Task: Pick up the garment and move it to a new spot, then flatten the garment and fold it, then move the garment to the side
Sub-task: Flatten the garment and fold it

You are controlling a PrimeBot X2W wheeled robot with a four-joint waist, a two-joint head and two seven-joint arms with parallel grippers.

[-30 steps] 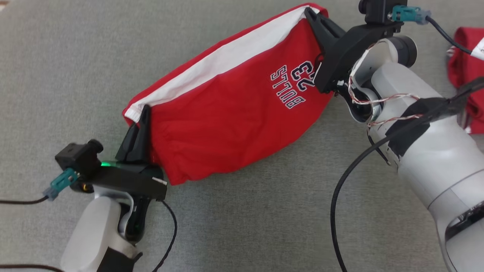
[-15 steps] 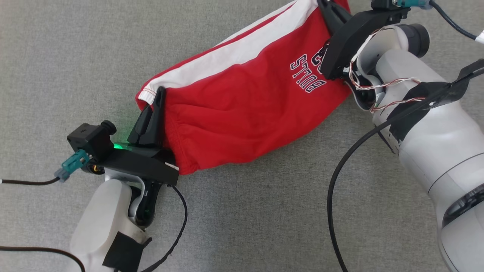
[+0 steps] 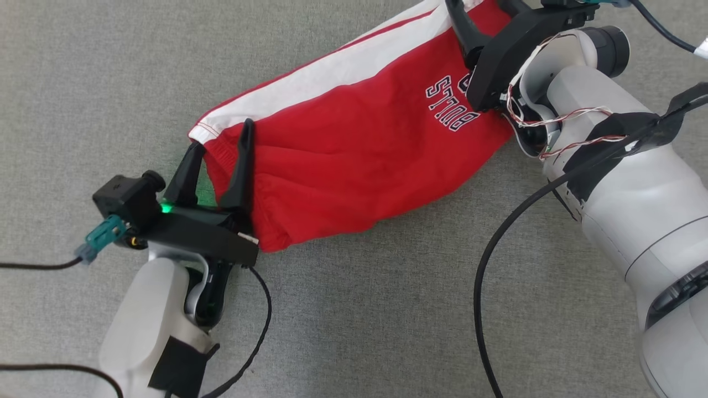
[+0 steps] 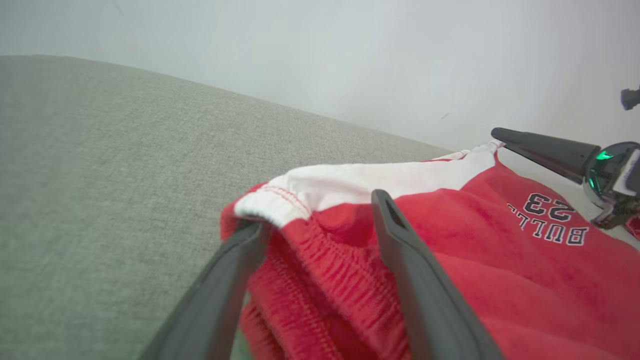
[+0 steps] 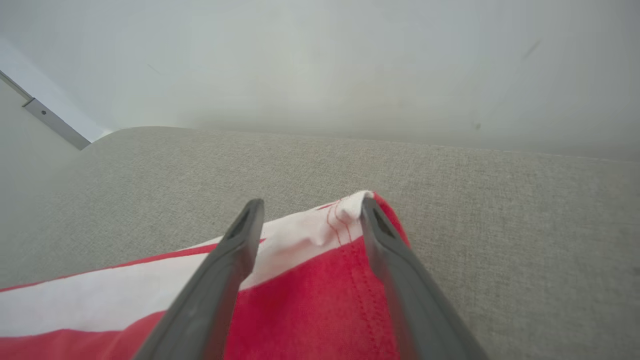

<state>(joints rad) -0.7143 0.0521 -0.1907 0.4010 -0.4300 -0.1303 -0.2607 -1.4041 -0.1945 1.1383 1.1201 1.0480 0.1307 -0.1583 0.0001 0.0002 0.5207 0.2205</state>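
1. left gripper (image 3: 221, 135): jaws spread wide, nothing pinched. One finger lies on top of the red elastic waistband and the other sits at the outer edge by the white corner. The cloth is loose between them.
2. right gripper (image 5: 311, 202): jaws apart too, no grip. The fingers straddle the far hem corner where the white stripe meets red, and one fingertip is right against the corner stitching.
3. garment (image 3: 354, 166): red shorts with a white side stripe and a "BULLS 23" print. It lies on the grey fabric surface (image 3: 110, 66), stretched on a diagonal from lower left to upper right in head view, with one gripper at each end.
4. The stripe runs along the upper-left edge. The print reads upside down in head view, close to the right gripper.
5. The cloth is mostly flat, with wrinkles bunched toward the waistband end.
6. green indicator light (image 3: 165, 208): lit on the left gripper's body.
7. black cable (image 3: 481, 287): loops over the surface beside the right forearm (image 3: 636, 182).
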